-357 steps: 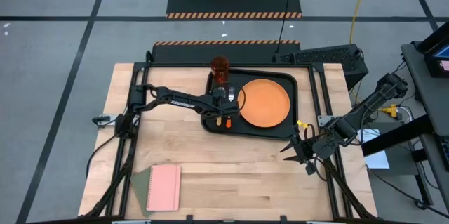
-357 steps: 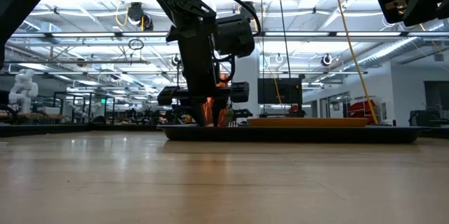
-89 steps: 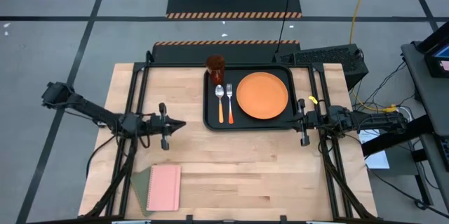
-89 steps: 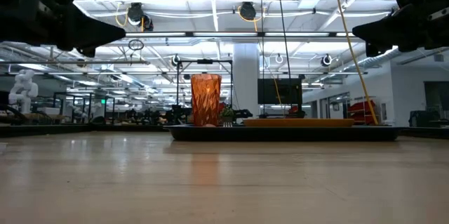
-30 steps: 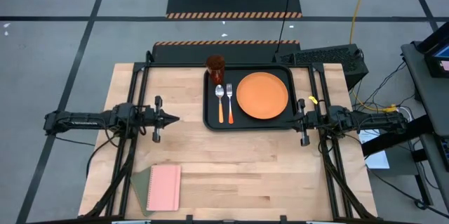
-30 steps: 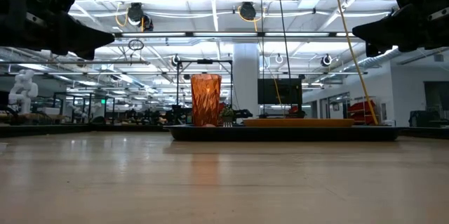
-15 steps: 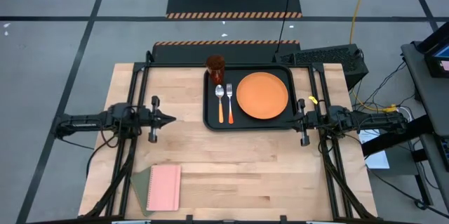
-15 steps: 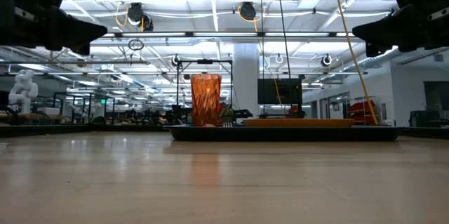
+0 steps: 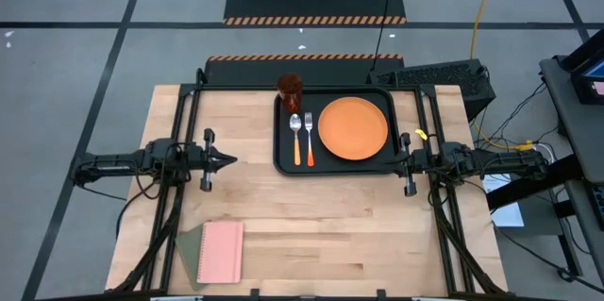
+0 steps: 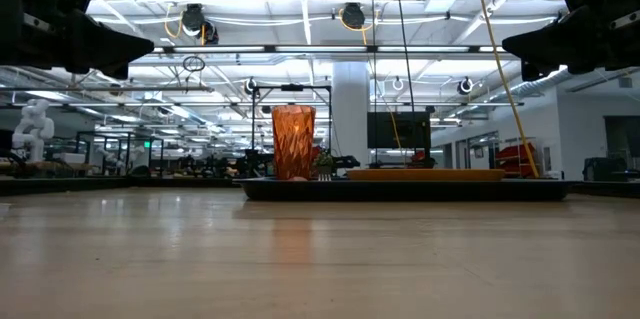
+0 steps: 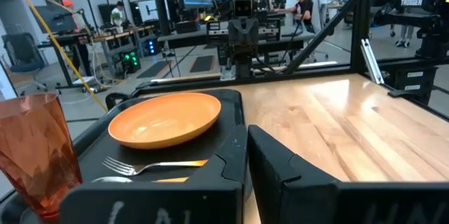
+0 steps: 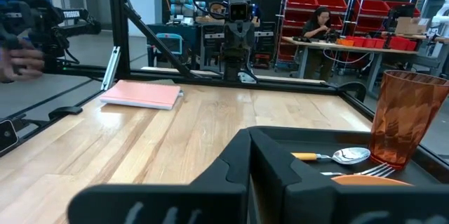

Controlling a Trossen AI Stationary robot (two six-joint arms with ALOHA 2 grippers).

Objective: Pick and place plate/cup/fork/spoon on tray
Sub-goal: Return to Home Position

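The black tray point(image 9: 280, 164) lies at the table's far middle. On it rest the orange plate point(image 9: 353, 128), flat on the right part, and the spoon point(image 9: 295, 139) and fork point(image 9: 309, 137), side by side on the left with handles toward the near edge. The amber cup point(image 9: 290, 91) stands upright on the tray's far left corner. My left gripper point(image 9: 231, 159) hovers shut, left of the tray and pointing at it. My right gripper point(image 9: 396, 158) hovers shut beside the tray's near right corner. Both are empty.
A pink notebook point(image 9: 221, 252) lies near the table's near left corner on a green mat. Bare wood stretches between the tray and the near edge. The wrist views show workbenches and people point(image 12: 323, 22) in the room beyond the table.
My left gripper has risen and drawn back from over the tray toward the table's left edge, turning level and pointed at the tray. The tableware on the tray has shifted slightly.
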